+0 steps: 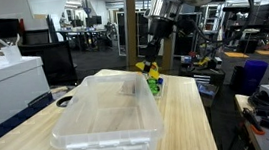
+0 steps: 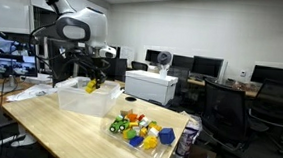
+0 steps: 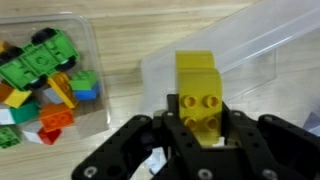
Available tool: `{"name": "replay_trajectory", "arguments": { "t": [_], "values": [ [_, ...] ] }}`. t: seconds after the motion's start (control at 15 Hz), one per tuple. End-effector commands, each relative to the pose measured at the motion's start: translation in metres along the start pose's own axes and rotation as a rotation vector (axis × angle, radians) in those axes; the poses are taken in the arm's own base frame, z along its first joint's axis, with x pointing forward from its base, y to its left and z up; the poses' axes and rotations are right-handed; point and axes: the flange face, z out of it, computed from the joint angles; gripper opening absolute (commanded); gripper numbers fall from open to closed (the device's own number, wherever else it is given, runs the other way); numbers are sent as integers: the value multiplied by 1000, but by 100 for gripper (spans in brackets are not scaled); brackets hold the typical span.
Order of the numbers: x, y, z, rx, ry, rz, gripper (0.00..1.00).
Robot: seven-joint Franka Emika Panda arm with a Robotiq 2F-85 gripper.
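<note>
Carry step: the gripper (image 3: 203, 128), jaws clamped on a yellow toy brick (image 3: 198, 75), hangs at the clear bin's (image 3: 262, 55) rim, beside the brick tray (image 3: 92, 30); any release calls for centring over the bin first.

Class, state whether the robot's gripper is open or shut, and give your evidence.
Shut on the yellow block: in the wrist view, the gripper presses against both of its sides.

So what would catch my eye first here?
A bright yellow plastic toy brick, pinched between the arm's black fingers by the edge of a big clear plastic tub. Beside the tub, a heap of colourful plastic bricks lies on the light wooden table.
</note>
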Motion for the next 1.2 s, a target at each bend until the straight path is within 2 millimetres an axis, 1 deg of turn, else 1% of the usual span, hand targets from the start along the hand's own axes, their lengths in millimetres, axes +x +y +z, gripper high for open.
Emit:
{"name": "replay_trajectory", "arguments": {
  "t": [0.0, 0.13, 0.2, 0.27, 0.33, 0.4, 0.47, 0.6, 0.67, 0.87, 0.93, 1.0, 1.13],
  "values": [
    [9, -81, 41, 9, -81, -186, 13],
    [11, -134, 68, 27, -152, -315, 14],
    [12, -156, 77, 26, -183, -387, 13],
    [14, -174, 80, 15, -198, -460, 14],
    [19, -178, 73, -13, -169, -488, 14],
    [23, -178, 60, -34, -131, -495, 14],
    [23, -170, 45, -60, -81, -472, 14],
    [19, -160, 25, -96, 7, -426, 13],
    [17, -156, 17, -112, 45, -412, 13],
    [6, -138, 4, -140, 105, -339, 13],
    [23, -146, 15, -109, 72, -376, 13],
    [20, -144, 13, -111, 74, -369, 36],
    [21, -146, 15, -109, 72, -373, 36]
  ]
}}
